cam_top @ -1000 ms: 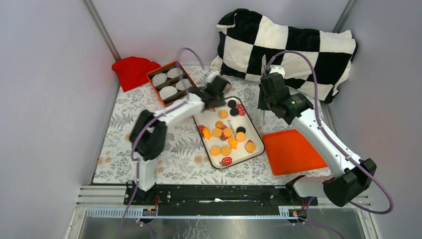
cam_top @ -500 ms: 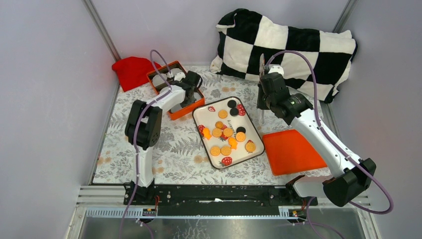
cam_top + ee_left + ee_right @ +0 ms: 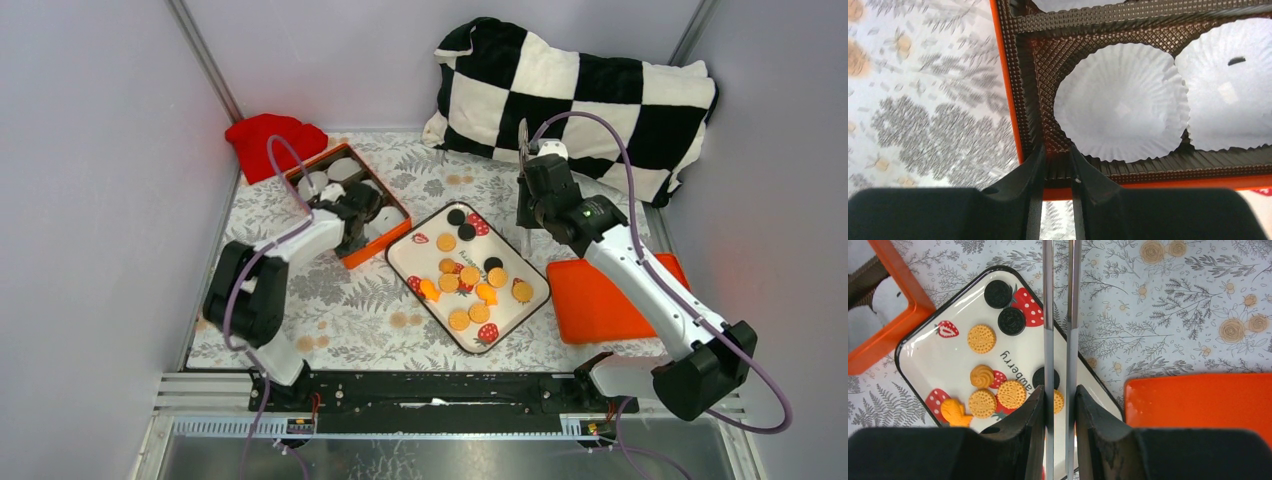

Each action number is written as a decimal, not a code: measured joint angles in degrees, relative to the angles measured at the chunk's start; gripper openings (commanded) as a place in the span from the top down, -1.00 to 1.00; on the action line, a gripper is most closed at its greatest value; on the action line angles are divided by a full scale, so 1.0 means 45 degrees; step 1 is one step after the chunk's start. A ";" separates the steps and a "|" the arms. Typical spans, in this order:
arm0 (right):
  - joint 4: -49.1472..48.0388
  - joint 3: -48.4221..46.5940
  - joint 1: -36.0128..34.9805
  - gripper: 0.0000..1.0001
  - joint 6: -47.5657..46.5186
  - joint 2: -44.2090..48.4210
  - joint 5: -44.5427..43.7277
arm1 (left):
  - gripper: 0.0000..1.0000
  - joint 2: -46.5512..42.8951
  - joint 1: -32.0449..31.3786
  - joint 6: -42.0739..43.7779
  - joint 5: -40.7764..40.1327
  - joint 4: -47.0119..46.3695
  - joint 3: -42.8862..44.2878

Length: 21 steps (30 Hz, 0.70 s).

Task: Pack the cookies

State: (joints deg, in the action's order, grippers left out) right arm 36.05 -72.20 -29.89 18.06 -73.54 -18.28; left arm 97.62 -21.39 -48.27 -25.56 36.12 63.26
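The cookies (image 3: 469, 277) lie on a white strawberry-print tray (image 3: 404, 247) at mid-table: golden discs, a few black ones, some orange pieces. They also show in the right wrist view (image 3: 982, 338). My left gripper (image 3: 357, 217) is shut on the near wall of the orange box (image 3: 378, 242). In the left wrist view my left gripper (image 3: 1058, 161) pinches the brown liner wall (image 3: 1058, 169), beside white paper cups (image 3: 1120, 100). My right gripper (image 3: 532, 200) is above the tray's far right edge. It is shut (image 3: 1060, 396) on metal tongs (image 3: 1058, 315).
An orange lid (image 3: 608, 296) lies right of the tray, also seen in the right wrist view (image 3: 1198, 405). A red cloth (image 3: 270, 138) sits at the back left and a checkered pillow (image 3: 580, 95) along the back wall. Grey walls close in both sides.
My left gripper swung from the tray to the orange box, closed on its near wall and dragged it nearer. The tray has turned and shifted right; the orange lid has shifted right.
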 measured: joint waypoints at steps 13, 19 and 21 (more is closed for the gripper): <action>-0.0204 0.0369 0.0000 0.58 -0.0010 0.0194 0.0680 | 0.42 -0.4488 -0.0573 -0.1321 0.0253 0.2535 -0.2589; -0.0204 0.0413 0.0000 0.58 0.0000 0.0248 0.0986 | 0.41 -0.6295 -0.0661 -0.1477 0.0670 0.3570 -0.3070; -0.0243 0.0466 0.0000 0.58 0.0024 0.0287 0.0996 | 0.40 -0.6504 -0.0772 -0.1404 0.1015 0.3517 -0.3099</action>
State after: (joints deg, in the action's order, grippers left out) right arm 34.96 -70.11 -29.89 18.17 -72.25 -13.80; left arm 68.36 -24.86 -54.59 -20.99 51.94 49.32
